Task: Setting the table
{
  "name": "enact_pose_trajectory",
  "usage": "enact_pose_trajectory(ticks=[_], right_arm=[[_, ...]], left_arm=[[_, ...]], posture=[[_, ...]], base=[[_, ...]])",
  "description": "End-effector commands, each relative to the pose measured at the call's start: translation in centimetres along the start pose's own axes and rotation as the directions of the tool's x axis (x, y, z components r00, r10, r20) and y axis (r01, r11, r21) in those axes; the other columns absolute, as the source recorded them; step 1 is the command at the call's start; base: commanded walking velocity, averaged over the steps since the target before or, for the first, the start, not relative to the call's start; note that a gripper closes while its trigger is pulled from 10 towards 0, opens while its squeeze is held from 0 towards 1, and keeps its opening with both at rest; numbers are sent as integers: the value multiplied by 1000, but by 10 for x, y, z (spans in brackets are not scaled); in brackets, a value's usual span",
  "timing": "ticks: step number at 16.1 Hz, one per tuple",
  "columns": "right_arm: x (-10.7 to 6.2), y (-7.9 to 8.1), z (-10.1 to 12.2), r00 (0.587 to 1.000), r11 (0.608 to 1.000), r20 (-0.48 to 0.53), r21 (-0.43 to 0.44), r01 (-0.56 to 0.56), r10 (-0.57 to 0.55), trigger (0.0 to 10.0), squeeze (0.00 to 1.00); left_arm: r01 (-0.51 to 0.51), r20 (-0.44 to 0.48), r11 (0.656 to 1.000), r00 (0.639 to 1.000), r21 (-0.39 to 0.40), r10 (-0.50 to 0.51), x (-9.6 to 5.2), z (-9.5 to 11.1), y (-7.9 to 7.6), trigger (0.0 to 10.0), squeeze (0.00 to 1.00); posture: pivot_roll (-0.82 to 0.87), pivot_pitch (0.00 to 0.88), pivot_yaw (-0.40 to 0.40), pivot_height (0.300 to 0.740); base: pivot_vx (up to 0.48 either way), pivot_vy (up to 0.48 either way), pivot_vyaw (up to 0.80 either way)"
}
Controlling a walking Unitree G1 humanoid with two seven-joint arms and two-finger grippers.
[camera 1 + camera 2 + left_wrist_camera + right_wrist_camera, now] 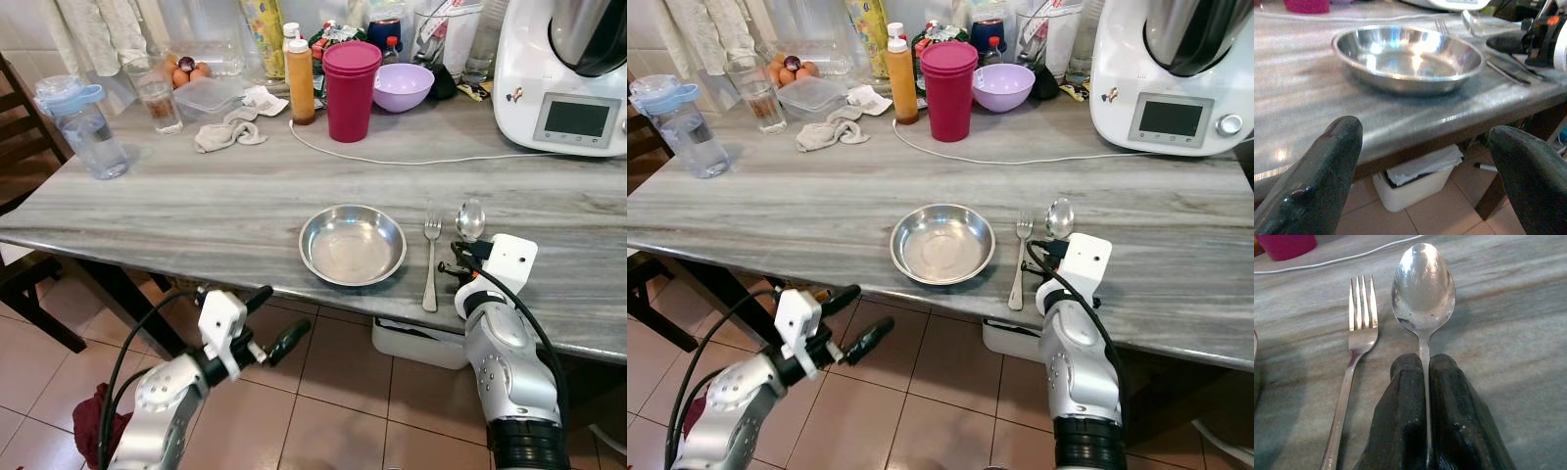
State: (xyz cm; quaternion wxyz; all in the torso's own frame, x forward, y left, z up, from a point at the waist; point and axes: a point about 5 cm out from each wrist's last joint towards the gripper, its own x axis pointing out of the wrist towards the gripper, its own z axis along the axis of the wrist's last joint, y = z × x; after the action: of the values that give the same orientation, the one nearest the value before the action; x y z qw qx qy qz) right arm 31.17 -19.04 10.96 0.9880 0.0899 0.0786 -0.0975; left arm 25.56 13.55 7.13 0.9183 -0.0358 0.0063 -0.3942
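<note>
A round steel plate (353, 244) lies near the front edge of the grey marble table (196, 196). Just to its right lie a fork (431, 257) and a spoon (470, 218), side by side. My right gripper (1425, 369) is shut on the spoon's handle, with the bowl of the spoon (1422, 284) pointing away from me and resting on the table. The fork (1359, 328) is apart from the fingers. My left gripper (266, 318) hangs open below the table edge, left of the plate (1408, 58), holding nothing.
Behind the plate stand a magenta cup (351, 88), a lilac bowl (403, 85), an orange bottle (301, 80) and a white kitchen machine (563, 73). A white cable (392, 160) crosses the table. A water bottle (86, 125) and a glass (157, 95) stand at the left. A white bin (1415, 176) sits under the table.
</note>
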Motion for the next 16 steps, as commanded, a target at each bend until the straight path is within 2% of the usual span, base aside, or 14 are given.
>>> enact_pose_trajectory(ticks=[1,3,12,13,16], right_arm=[[0,-2,-9,998,1000,-55,21,4,-3,10000,0],[1,-1,-16,993,999,-113,32,-11,15,10000,0],[1,-4,-25,978,999,-201,-2,-54,52,10000,0],[1,-6,-25,978,999,-205,-8,-51,48,10000,1000],[2,-9,-24,979,999,-202,-15,-46,42,10000,1000]], left_arm=[[-7,4,1000,1000,16,7,-1,4,4,10000,0],[-15,25,999,1000,29,14,4,13,5,10000,0],[3,52,1000,999,30,-4,9,30,-5,10000,0],[5,51,1000,999,29,-7,9,31,-5,10000,0],[11,46,1000,999,28,-13,10,32,-5,10000,0]], posture=[[-239,84,80,740],[-237,84,79,740],[-236,87,76,740],[-236,87,76,740],[-240,86,76,740]], base=[[0,0,0],[0,0,0],[0,0,0],[0,0,0],[0,0,0]])
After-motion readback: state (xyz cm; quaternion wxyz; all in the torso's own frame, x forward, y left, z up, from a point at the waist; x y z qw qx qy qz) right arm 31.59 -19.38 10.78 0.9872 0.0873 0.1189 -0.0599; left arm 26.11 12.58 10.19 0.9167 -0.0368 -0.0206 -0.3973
